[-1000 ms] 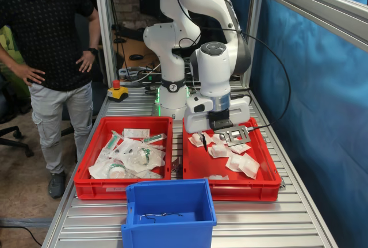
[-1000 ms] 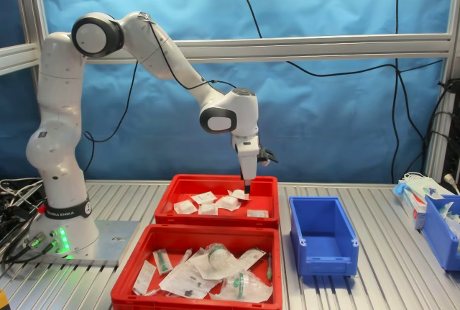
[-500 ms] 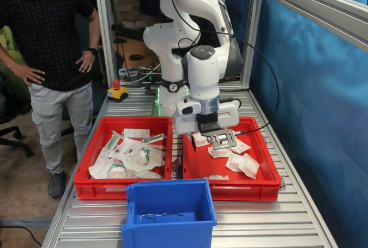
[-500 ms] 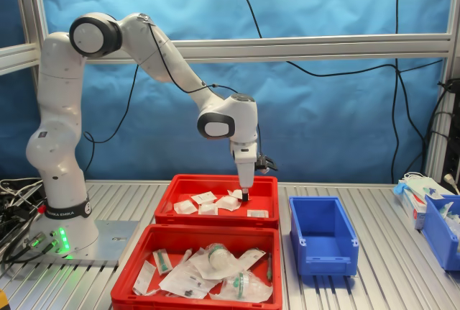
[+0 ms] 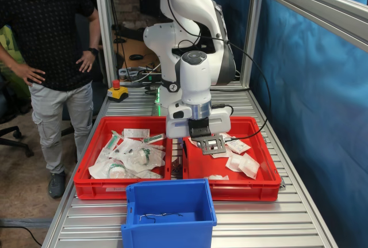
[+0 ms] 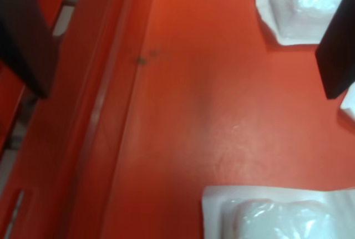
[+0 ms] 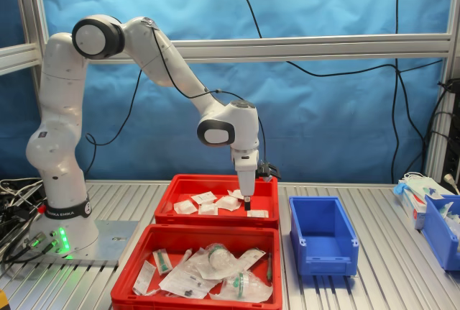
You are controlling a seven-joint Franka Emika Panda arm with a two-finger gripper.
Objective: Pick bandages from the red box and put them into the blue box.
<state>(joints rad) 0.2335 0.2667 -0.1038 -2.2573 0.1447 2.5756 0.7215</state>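
The end effector (image 6: pixel 183 45) hangs spread and empty over bare floor of the shallow red plastic crate (image 5: pixel 267 186); it should centre over one flat white bandage pouch (image 6: pixel 302 6) before descending.

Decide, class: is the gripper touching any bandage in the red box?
Apart. In the wrist view the gripper is open over bare floor of the red box, with red showing between the left finger and the nearest bandage.

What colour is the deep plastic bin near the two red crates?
Blue; the deep plastic bin shows best in the second exterior view.
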